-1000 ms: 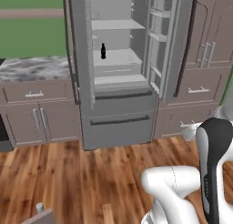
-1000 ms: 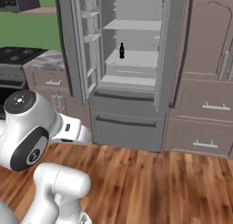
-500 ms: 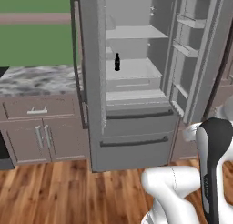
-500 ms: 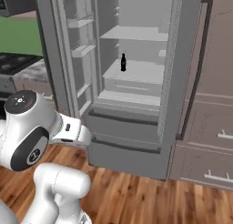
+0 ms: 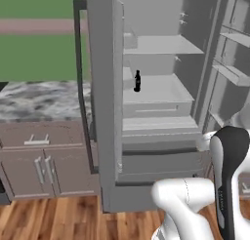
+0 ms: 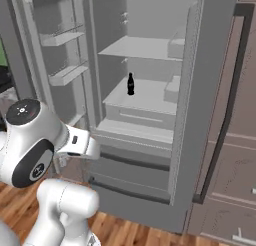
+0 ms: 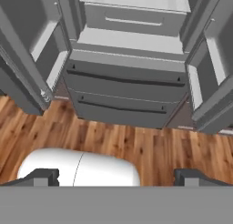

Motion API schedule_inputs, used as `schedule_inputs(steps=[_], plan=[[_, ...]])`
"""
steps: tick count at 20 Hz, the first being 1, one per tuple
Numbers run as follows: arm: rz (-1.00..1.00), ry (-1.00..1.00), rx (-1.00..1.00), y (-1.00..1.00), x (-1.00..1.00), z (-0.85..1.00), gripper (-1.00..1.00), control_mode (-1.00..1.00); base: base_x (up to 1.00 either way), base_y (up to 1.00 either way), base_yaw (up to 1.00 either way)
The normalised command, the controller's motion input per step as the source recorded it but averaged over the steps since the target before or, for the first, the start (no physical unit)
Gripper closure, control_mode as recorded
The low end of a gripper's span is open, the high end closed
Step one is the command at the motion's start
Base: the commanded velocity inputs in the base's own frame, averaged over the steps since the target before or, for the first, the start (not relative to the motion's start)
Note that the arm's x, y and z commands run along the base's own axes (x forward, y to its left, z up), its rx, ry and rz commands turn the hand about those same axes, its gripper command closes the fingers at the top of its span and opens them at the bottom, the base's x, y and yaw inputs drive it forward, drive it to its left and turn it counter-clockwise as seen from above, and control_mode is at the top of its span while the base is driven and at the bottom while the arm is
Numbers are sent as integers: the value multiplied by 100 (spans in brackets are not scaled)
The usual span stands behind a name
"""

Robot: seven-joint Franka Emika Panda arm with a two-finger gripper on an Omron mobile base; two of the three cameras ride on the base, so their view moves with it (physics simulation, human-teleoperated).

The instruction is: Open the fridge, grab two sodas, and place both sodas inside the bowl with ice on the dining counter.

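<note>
The fridge (image 7: 123,89) stands with both doors swung wide, its drawers at frame centre of the hand view above the wooden floor (image 7: 136,148). The jaws hang released, holding nothing. Farther in, one soda (image 5: 137,81) stands upright on a middle shelf (image 5: 156,90); no label is readable.

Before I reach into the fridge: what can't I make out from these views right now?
- Second soda: one soda stands on the middle shelf; the left door hides the fridge's left side in the left base view.
- Soda's label: too small in either base view.
</note>
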Motion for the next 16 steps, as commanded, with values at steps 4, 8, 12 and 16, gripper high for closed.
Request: schedule_inputs(steps=[4,8,12,16], plan=[[0,0,0,0,0,0,-100,100,68,-39,3],[0,0,0,0,0,0,-100,100,47,-16,-9],[0,0,0,0,0,0,-100,100,52,-9,-17],[0,0,0,0,0,0,-100,100,47,-1,-24]])
